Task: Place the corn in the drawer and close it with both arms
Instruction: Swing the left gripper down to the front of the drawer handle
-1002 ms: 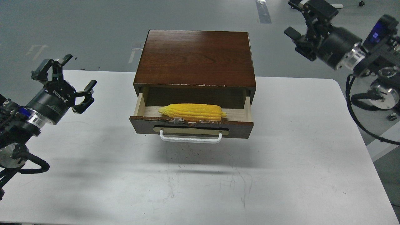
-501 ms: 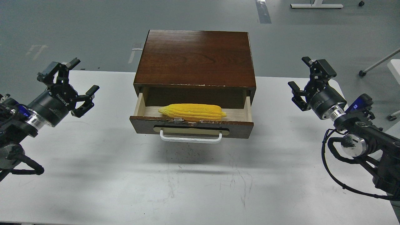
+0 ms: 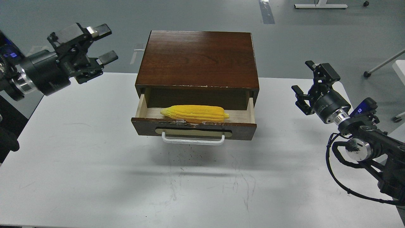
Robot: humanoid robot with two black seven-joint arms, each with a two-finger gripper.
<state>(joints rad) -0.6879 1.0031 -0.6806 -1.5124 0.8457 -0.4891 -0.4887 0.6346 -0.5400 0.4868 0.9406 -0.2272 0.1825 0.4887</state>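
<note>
The yellow corn (image 3: 194, 113) lies lengthwise inside the open drawer (image 3: 193, 128) of the dark brown cabinet (image 3: 197, 58), tapered end to the left. The drawer stands pulled out, its white bar handle (image 3: 193, 140) facing me. My left gripper (image 3: 98, 52) is open and empty, raised above the table's far left edge, left of the cabinet. My right gripper (image 3: 308, 84) is open and empty, low over the table to the right of the cabinet, apart from it.
The white table (image 3: 95, 177) carries only the cabinet. My right arm's joints and black cables (image 3: 357, 148) lie over the table's right edge. Grey floor lies beyond, with a white stand base (image 3: 319, 5) at the far right.
My left gripper has risen and moved right toward the cabinet's rear left. My right gripper came down from high at the right a second ago and has stayed nearly still since. Corn and drawer have not moved.
</note>
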